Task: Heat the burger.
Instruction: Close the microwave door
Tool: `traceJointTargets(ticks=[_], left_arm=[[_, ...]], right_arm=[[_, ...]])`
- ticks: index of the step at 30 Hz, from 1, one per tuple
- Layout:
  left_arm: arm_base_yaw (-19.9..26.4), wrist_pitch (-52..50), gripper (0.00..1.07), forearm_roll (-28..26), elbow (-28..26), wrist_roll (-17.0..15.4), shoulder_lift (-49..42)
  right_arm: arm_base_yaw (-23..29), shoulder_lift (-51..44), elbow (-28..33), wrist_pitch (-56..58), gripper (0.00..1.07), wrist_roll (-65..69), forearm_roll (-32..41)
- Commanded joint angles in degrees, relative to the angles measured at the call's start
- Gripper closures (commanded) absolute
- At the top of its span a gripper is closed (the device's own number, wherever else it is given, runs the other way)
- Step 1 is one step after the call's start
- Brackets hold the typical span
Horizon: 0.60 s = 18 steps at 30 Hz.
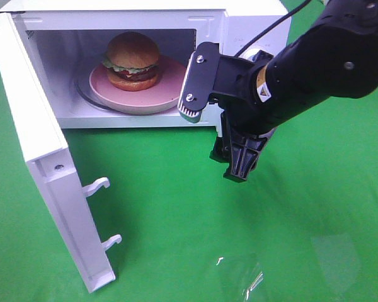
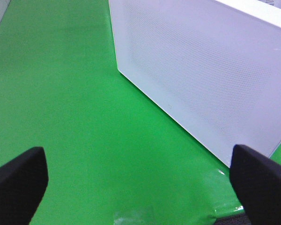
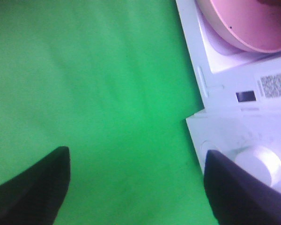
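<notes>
- Round burger with glossy brown bun, green lettuce and dark patty: sits on a pink round plate inside the white microwave oven, which stands at the far edge of the green cloth tabletop.
- Plate rim lies close to the front sill. If it overhangs, the closing door could knock it.
- White hinged door is swung wide, both latch hooks exposed. No heating is possible until it shuts.
- Right gripper: jaws wide apart, holding nothing, hanging just before the control panel. A careless swing could clip the white dial or the frame.
- Left gripper: fully spread, empty, near a dotted white panel, probably the door's outer face.
- A hard shove may slide the oven on the slick cloth or bounce the door off unlatched.
</notes>
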Motion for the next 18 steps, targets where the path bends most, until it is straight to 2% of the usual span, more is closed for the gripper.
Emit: traceJointTargets(ticks=[1, 4, 9, 18], left_arm=[[-0.11, -0.86, 0.09, -0.06, 0.11, -0.17, -0.97], [-0.11, -0.86, 0.09, -0.06, 0.11, -0.17, -0.97], [-0.11, -0.86, 0.09, -0.06, 0.11, -0.17, -0.97], [-0.11, -0.86, 0.09, -0.06, 0.11, -0.17, -0.97]], right_arm=[[0.11, -5.39, 3.84, 0.92, 0.25, 7.28, 0.80], [0.11, -9.51, 6.65, 4.18, 0.22, 12.89, 1.03], [0.11, -11.97, 7.22, 9.00, 0.22, 16.21, 2.23], [0.11, -18.68, 7.62, 24.81, 0.23, 22.80, 3.61]])
